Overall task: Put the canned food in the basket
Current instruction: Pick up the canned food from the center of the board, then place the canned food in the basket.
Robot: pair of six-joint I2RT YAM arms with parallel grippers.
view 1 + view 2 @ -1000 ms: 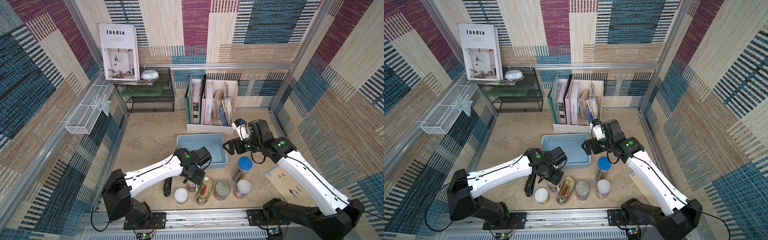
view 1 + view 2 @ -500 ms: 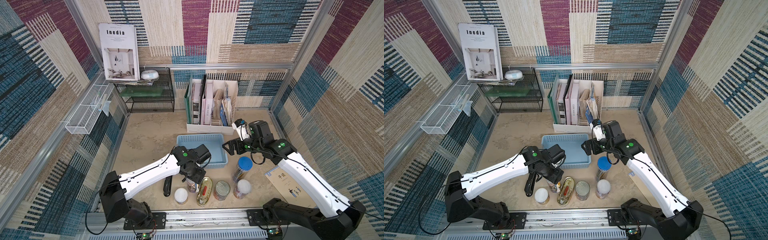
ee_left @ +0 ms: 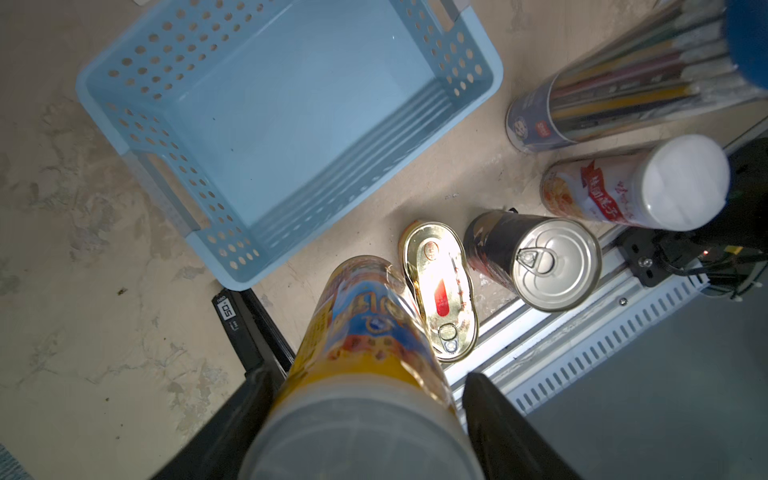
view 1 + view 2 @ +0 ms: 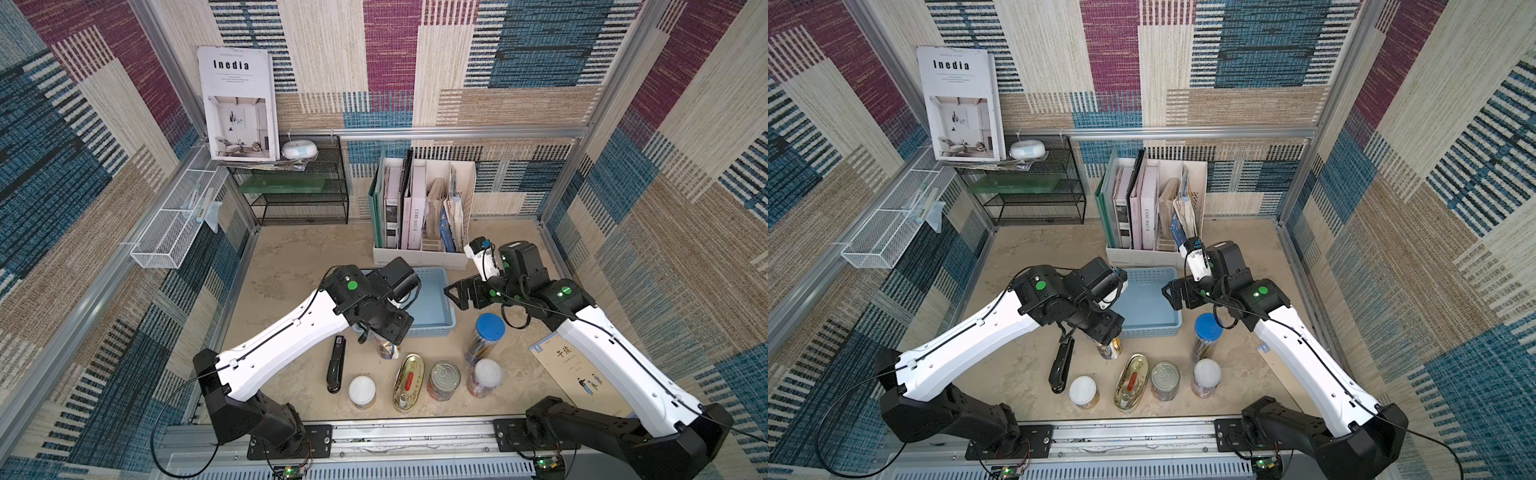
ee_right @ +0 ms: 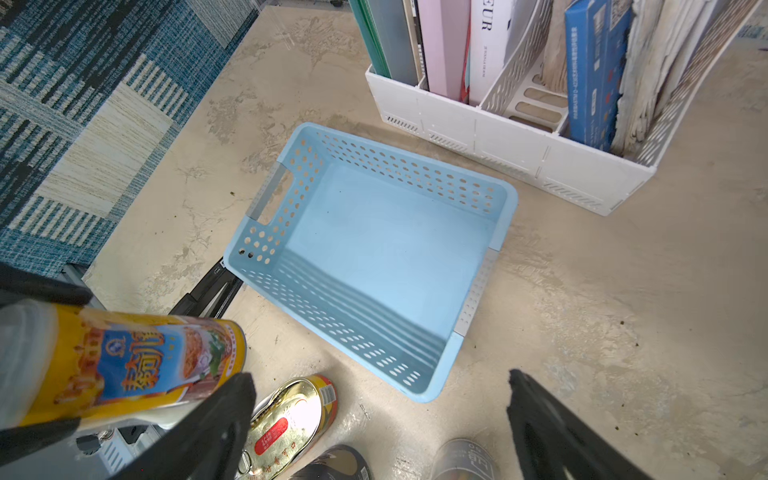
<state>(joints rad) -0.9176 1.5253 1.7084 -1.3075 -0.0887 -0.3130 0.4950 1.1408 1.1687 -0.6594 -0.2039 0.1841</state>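
Left wrist view: the yellow-labelled can (image 3: 365,332) is shown gripped between the black fingers (image 3: 245,419) of the left gripper (image 3: 368,376), its pale lid nearest the lens
Left gripper: seen in both top views (image 4: 388,332) (image 4: 1104,328) clenched on that can, just outside the near wall of the basket (image 4: 436,299) (image 4: 1146,303)
Yellow-labelled can: pictured in both top views (image 4: 387,349) (image 4: 1111,349) between the basket's near wall and the oval gold tin (image 4: 409,382) (image 4: 1132,382); whether its base rests on the table (image 4: 291,257) cannot be told
Right gripper: held released (image 4: 457,295) (image 4: 1173,293) (image 5: 380,376), jaws spread wide with nothing between them, above the table beside the basket's right end
Basket: light blue and perforated, set in front of the white file organiser (image 4: 424,212); all five cans are seen outside it
Front row: along the table's near edge, from the left arm's side, are lined the front white-lidded can (image 4: 361,390) (image 4: 1083,391), the oval gold tin lying flat, the pull-tab can (image 4: 444,379) (image 4: 1165,379) and the red-labelled can (image 4: 484,376) (image 4: 1206,376), each apart from the next
Other objects: the blue-lidded tube (image 4: 484,336) (image 4: 1206,336) is stood upright just behind the red-labelled can; the black stapler (image 4: 336,363) (image 4: 1061,361) is laid near the held can, on the left arm's side
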